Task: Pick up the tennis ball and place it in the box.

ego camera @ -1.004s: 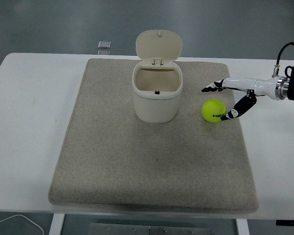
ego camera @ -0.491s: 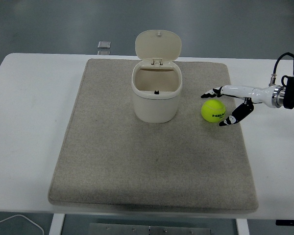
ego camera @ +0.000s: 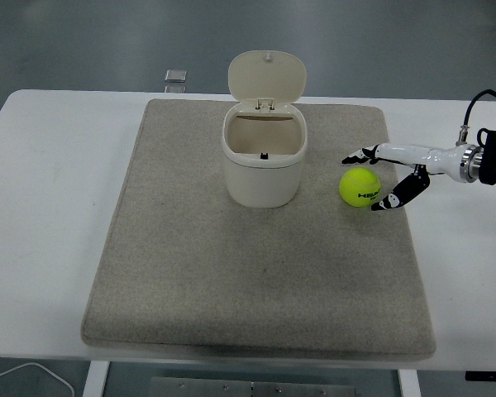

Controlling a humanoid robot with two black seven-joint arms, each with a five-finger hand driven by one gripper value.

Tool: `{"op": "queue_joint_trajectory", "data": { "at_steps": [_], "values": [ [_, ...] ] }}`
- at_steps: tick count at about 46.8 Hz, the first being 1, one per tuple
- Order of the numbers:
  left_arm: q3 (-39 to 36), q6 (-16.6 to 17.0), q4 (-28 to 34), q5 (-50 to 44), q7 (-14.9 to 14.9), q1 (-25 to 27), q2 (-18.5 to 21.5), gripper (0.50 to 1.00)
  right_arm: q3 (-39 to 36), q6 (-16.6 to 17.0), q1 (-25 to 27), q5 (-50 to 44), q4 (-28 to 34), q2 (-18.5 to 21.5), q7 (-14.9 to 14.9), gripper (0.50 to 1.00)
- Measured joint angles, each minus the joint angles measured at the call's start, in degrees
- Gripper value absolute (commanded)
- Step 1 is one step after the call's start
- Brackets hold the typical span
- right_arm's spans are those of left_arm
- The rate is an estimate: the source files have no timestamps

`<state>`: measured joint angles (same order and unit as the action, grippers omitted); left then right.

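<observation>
Lying on a beige mat (ego camera: 256,273) over a white table (ego camera: 50,207), tennis ball (ego camera: 360,187), right robot hand (ego camera: 372,178) spread around it, ungrasped.

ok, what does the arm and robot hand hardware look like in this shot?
Only the right arm shows. The right robot hand has slim white fingers with black joints and black fingertips. A silver metal ring forms the wrist, followed by a black forearm segment. A black cable loops above the wrist. No markings readable.

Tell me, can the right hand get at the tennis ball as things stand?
Probably yes. The right hand sits beside the tennis ball, its fingers spread around the ball's right side, and nothing on the mat lies between them.
</observation>
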<state>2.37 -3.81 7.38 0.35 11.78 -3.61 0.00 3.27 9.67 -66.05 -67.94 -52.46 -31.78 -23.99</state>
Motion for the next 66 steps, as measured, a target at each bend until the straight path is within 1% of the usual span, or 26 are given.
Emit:
{"op": "queue_joint_trajectory", "data": {
  "at_steps": [7, 18, 22, 25, 28, 33, 36, 39, 41, 44, 46, 50, 57, 62, 66],
  "values": [
    [0.0, 0.0, 0.0, 0.0, 0.0, 0.0, 0.0, 0.992, -0.1, 0.0, -0.1, 0.1, 0.0, 0.7, 0.0, 0.866],
    [0.0, 0.0, 0.0, 0.0, 0.0, 0.0, 0.0, 0.992, -0.1, 0.0, -0.1, 0.1, 0.0, 0.7, 0.0, 0.862],
    [0.0, 0.0, 0.0, 0.0, 0.0, 0.0, 0.0, 0.992, -0.1, 0.0, -0.1, 0.1, 0.0, 0.7, 0.0, 0.836],
    [0.0, 0.0, 0.0, 0.0, 0.0, 0.0, 0.0, 0.992, -0.1, 0.0, -0.1, 0.1, 0.0, 0.7, 0.0, 0.83],
    [0.0, 0.0, 0.0, 0.0, 0.0, 0.0, 0.0, 0.992, -0.1, 0.0, -0.1, 0.1, 0.0, 0.7, 0.0, 0.803],
    [0.0, 0.0, 0.0, 0.0, 0.0, 0.0, 0.0, 0.992, -0.1, 0.0, -0.1, 0.1, 0.0, 0.7, 0.0, 0.793],
    [0.0, 0.0, 0.0, 0.0, 0.0, 0.0, 0.0, 0.992, -0.1, 0.0, -0.1, 0.0, 0.0, 0.7, 0.0, 0.764],
    [0.0, 0.0, 0.0, 0.0, 0.0, 0.0, 0.0, 0.992, -0.1, 0.1, -0.1, 0.0, 0.0, 0.7, 0.0, 0.75],
    [0.0, 0.0, 0.0, 0.0, 0.0, 0.0, 0.0, 0.992, -0.1, 0.1, -0.1, 0.0, 0.0, 0.8, 0.0, 0.719],
    [0.0, 0.0, 0.0, 0.0, 0.0, 0.0, 0.0, 0.992, -0.1, 0.1, 0.0, 0.0, 0.0, 0.8, 0.0, 0.689],
    [0.0, 0.0, 0.0, 0.0, 0.0, 0.0, 0.0, 0.992, -0.1, 0.1, 0.0, 0.0, 0.0, 0.8, 0.0, 0.682],
    [0.0, 0.0, 0.0, 0.0, 0.0, 0.0, 0.0, 0.992, -0.1, 0.1, 0.0, 0.0, 0.0, 0.8, 0.0, 0.637],
    [0.0, 0.0, 0.0, 0.0, 0.0, 0.0, 0.0, 0.992, -0.1, 0.1, -0.2, 0.1, -0.2, 0.7, 0.0, 0.541],
    [0.0, 0.0, 0.0, 0.0, 0.0, 0.0, 0.0, 0.992, -0.5, 0.1, -0.6, 0.4, -0.3, 0.6, 0.0, 0.515],
    [0.0, 0.0, 0.0, 0.0, 0.0, 0.0, 0.0, 0.992, -0.6, 0.2, -0.8, 0.6, -0.4, 0.6, -0.1, 0.515]
  ]
}}
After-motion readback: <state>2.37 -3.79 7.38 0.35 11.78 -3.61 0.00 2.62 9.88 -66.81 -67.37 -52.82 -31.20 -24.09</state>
